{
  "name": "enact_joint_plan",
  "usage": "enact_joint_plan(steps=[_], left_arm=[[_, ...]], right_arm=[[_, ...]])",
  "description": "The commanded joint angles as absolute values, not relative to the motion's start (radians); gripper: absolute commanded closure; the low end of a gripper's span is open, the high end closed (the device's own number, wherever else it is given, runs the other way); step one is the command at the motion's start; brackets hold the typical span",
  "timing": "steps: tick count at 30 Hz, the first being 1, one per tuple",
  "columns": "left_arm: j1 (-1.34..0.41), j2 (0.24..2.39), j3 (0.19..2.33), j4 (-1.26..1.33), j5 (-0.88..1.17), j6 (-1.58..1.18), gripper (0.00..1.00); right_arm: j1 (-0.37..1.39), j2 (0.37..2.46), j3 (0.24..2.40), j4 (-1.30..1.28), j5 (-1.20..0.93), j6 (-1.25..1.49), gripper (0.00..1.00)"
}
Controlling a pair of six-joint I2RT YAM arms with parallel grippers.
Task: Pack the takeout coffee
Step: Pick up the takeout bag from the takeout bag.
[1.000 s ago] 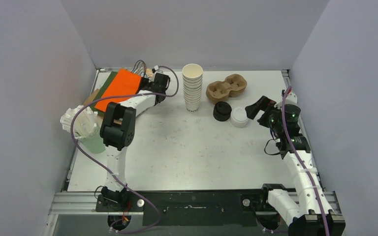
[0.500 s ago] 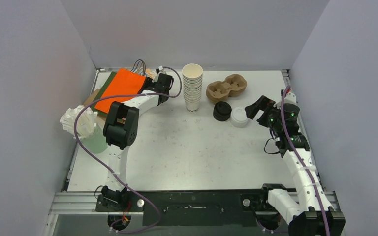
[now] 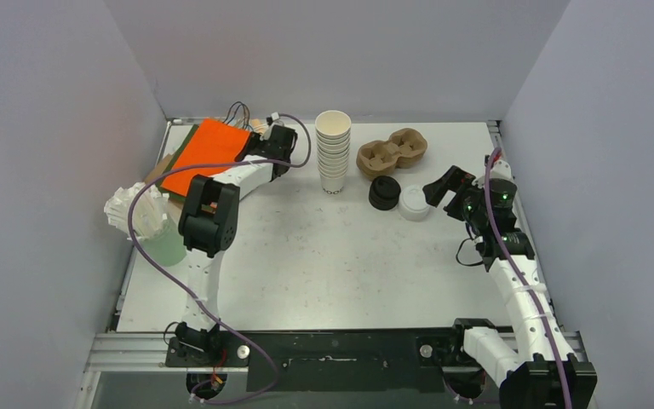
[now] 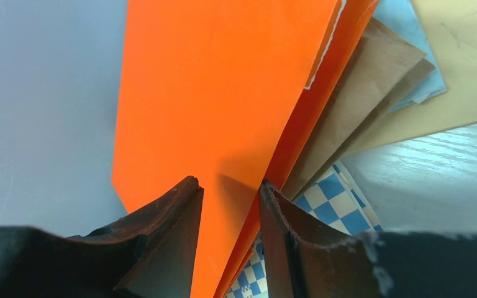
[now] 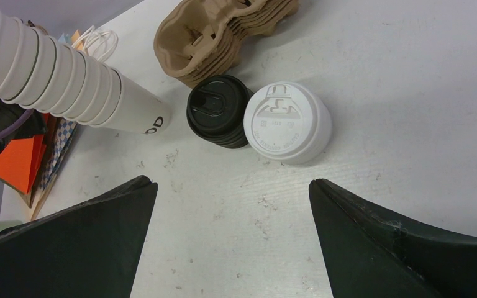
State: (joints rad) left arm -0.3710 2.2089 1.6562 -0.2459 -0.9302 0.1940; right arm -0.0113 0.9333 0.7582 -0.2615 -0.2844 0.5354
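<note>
cups (image 5: 68, 87) lettered "OD", white lid (image 5: 287, 122) embossing unclear

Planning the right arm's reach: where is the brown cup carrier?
Top view: the brown cup carrier sits far, right of centre, beside the white cup stack, just behind the black lid and white lid.

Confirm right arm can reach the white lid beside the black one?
Likely yes: right gripper is open and faces the white lid with bare table between. The black lid touches it, so one finger may bump that.
</note>
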Motion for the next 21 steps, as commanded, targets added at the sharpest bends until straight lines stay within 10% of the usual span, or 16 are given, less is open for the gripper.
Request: enact_joint_plan(steps=[1, 7, 21], left_arm=[[-0.356, 2.235, 1.699, -0.196, -0.991, 0.228, 0.62], [-0.353, 2.239, 1.695, -0.141, -1.026, 0.241, 1.00], [-0.456, 1.825, 1.433, -0.057, -1.051, 0.097, 1.00]], right_arm=[[-0.006, 0.934, 0.796, -0.206, -0.268, 0.531, 0.00], [-0.006, 0.933, 0.809, -0.207, -0.277, 0.536, 0.01], [0.179, 1.030, 0.994, -0.252, -0.236, 0.544, 0.10]])
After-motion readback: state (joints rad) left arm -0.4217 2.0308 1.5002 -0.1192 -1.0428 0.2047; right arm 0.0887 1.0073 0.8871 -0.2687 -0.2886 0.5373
